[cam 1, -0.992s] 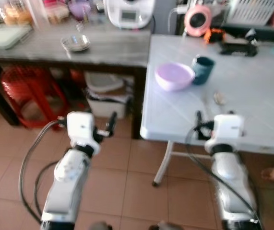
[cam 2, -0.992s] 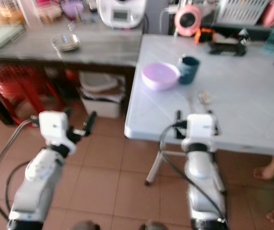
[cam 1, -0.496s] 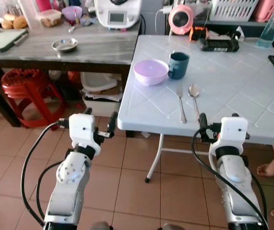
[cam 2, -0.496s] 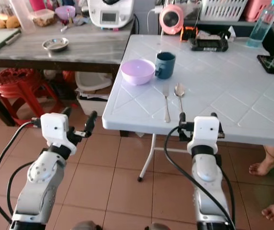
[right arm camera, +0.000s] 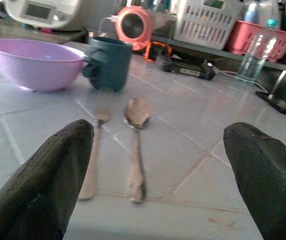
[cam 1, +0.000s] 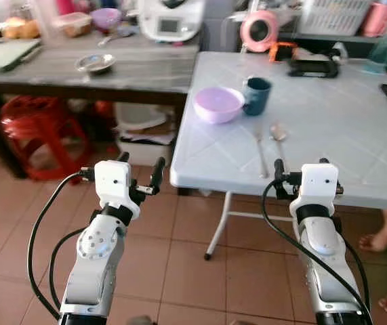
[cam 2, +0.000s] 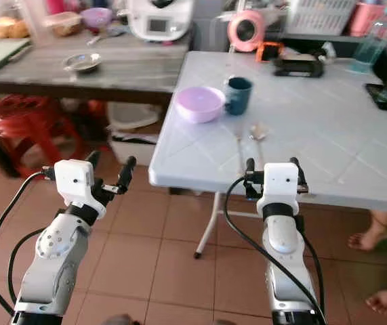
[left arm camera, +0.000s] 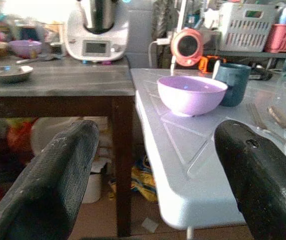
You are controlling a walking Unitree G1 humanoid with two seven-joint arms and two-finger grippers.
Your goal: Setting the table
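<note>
One place setting looks largely laid on the white table: a lilac bowl sits near the table's left edge with a dark teal mug touching or just beside it on the side away from that edge, and a fork and spoon lie side by side, slightly apart, between those and the near edge. I judge the setting mostly done; whether more pieces are wanted, perhaps from the grey side table with its small steel dish, cannot be told. The left end effector is raised off the table's left corner, over the tiled floor, its fingers apart and empty. The right end effector hovers at the near edge, facing the cutlery, fingers apart, holding nothing.
</note>
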